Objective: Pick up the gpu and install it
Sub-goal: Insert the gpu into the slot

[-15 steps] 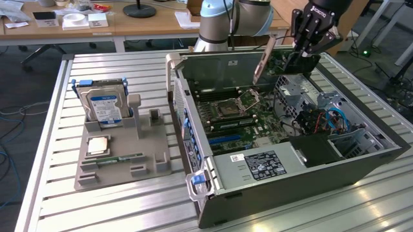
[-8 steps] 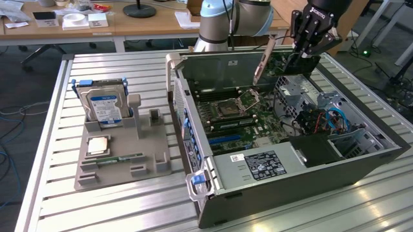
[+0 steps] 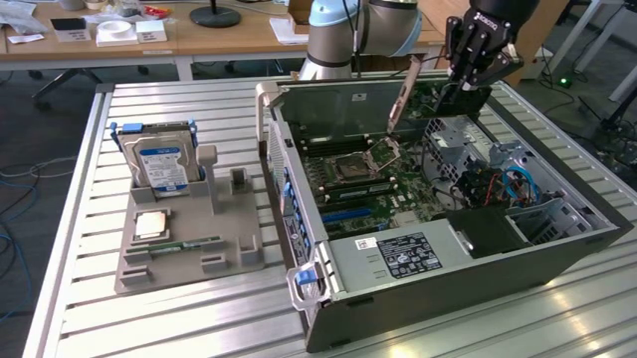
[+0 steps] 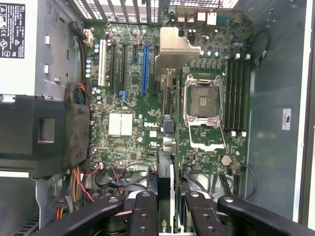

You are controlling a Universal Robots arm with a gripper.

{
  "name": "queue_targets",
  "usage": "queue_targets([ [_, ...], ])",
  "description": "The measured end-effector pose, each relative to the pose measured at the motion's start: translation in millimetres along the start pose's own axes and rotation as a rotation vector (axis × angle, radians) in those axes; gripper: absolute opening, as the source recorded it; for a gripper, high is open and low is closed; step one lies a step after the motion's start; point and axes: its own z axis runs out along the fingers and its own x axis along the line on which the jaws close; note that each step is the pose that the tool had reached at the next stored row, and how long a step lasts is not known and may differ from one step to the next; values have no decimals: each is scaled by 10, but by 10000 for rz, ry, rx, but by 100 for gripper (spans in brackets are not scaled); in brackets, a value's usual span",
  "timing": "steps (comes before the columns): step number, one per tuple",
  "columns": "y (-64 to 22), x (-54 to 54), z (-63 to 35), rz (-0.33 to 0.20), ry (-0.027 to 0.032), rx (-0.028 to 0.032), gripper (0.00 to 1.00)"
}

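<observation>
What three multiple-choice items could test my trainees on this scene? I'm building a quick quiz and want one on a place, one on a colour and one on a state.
1. Where is the gpu?
A. held above the open computer case
B. lying flat beside it
C. seated in a slot

2. What colour is the label on the hard drive?
A. red
B. blue
C. yellow

3. How is the gripper?
A. open and empty
B. shut on the hard drive
C. shut on the gpu

Answers:
1 A: in the exterior view the card hangs under the gripper, over the open case.
2 B: the drive standing in the grey holder bears a blue label.
3 C: the wrist view has the card clamped between the fingers.
</observation>
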Motion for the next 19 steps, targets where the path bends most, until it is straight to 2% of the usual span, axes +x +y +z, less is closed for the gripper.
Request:
queue_targets([
  [6,64,-1,37,-1,4,78,26],
  [13,66,-1,39,-1,5,79,26],
  [19,102,-1,95,-2,5,96,26],
])
